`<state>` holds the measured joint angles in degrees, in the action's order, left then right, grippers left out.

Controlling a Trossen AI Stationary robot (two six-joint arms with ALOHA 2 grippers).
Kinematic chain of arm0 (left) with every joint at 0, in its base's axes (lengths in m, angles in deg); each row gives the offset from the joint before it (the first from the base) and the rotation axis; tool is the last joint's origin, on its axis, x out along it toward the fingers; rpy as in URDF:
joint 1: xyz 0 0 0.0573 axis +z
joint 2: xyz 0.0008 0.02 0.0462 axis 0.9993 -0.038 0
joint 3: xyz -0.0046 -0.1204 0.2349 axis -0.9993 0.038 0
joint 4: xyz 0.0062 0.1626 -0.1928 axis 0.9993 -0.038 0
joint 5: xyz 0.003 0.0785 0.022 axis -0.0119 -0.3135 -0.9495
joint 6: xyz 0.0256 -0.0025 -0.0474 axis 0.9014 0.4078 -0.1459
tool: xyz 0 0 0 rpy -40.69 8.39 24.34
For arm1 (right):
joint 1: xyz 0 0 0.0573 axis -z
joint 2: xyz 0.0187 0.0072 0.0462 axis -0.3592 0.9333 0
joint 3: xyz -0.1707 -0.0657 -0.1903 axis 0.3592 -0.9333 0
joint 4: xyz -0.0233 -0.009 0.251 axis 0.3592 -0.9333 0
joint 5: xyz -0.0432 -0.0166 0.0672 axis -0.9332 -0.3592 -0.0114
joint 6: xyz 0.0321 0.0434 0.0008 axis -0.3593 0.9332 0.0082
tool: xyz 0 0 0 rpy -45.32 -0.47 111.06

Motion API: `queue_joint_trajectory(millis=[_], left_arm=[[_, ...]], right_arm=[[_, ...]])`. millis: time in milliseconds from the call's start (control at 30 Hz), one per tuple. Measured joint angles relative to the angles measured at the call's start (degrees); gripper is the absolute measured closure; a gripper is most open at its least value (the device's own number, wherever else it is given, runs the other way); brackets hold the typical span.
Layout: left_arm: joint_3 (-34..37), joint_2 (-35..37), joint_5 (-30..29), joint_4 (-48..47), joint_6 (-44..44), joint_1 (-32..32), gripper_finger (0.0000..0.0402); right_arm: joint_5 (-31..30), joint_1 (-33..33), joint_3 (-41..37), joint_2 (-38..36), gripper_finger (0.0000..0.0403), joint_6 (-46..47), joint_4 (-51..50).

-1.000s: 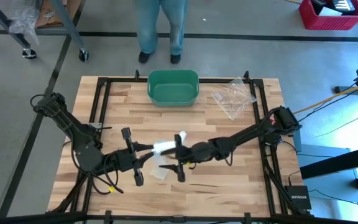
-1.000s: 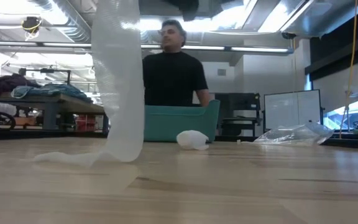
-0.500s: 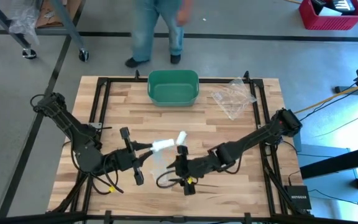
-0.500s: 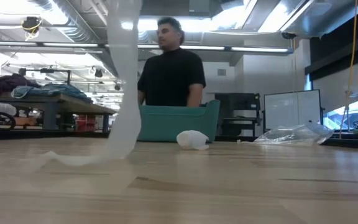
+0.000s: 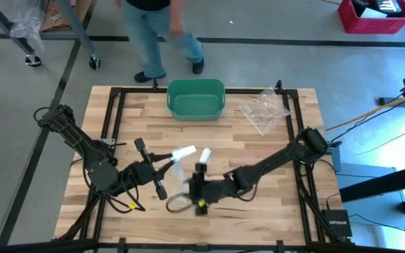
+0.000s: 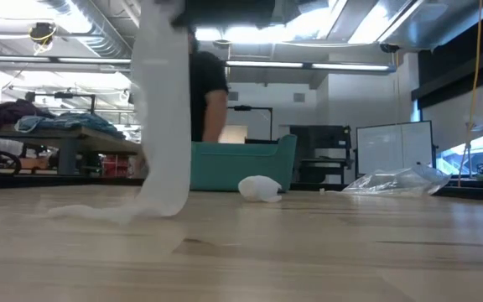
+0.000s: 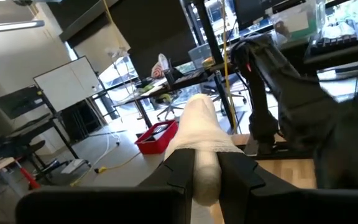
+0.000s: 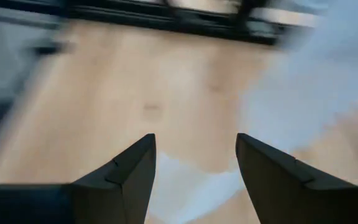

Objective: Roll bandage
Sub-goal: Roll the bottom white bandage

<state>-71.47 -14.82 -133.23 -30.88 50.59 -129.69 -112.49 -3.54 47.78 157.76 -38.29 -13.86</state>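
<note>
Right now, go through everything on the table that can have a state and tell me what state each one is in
bandage: partly rolled, roll end clamped in the left gripper, loose tail hanging to the table
left gripper: shut on the bandage roll, held above the table
right gripper: open, empty, low over the bandage tail
green bin: upright, nothing visible inside
plastic bag: crumpled, lying flat beside the bin
white wad: resting on the table
</note>
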Motion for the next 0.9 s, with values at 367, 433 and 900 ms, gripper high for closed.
queue_joint_trajectory(millis=[367,433,900], left_arm=[[0.00,0.00,3.18,1.19,0.91,-1.74,0.0361],[0.00,0.00,3.19,1.16,1.34,-2.00,0.0361],[0.00,0.00,3.21,1.09,1.35,-1.98,0.0361]], right_arm=[[1.42,9.02,0.01,1.74,0.0178,-4.50,4.74],[8.65,8.73,0.04,1.74,0.0178,-4.50,6.16],[6.62,5.29,-0.01,1.22,0.0178,-0.14,-5.03]])
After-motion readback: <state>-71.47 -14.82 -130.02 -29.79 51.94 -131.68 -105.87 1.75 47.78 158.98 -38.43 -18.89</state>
